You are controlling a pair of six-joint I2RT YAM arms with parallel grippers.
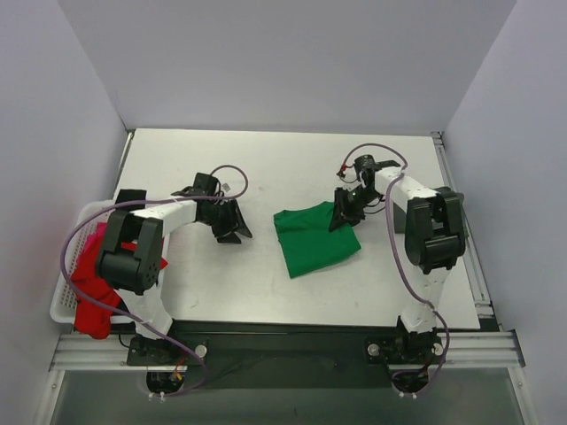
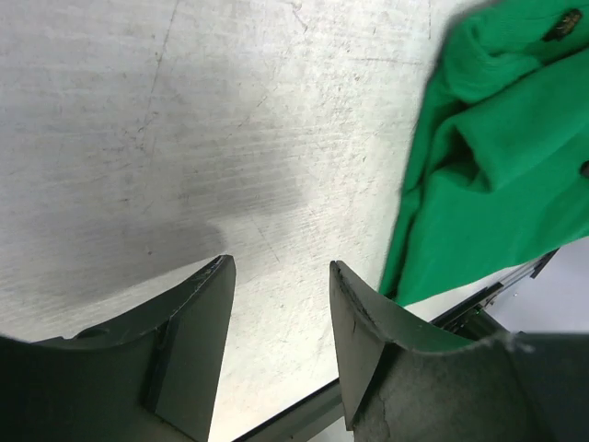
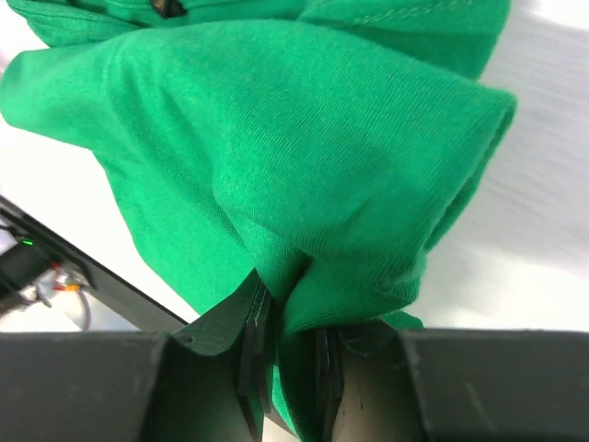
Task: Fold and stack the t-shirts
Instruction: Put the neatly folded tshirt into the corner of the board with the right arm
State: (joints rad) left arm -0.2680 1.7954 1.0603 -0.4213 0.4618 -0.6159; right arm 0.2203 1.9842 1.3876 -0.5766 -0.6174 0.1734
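A green t-shirt lies partly folded on the white table, right of centre. My right gripper is shut on its far right edge; in the right wrist view the green cloth is pinched between the jaws of the right gripper and bunches up in front. My left gripper is open and empty, just above bare table left of the shirt. In the left wrist view the left gripper has its jaws apart, and the green shirt lies at the right. A red t-shirt hangs out of the basket.
A white basket stands at the table's left edge and holds the red shirt. The table's near edge is a dark rail. Grey walls close in the table on three sides.
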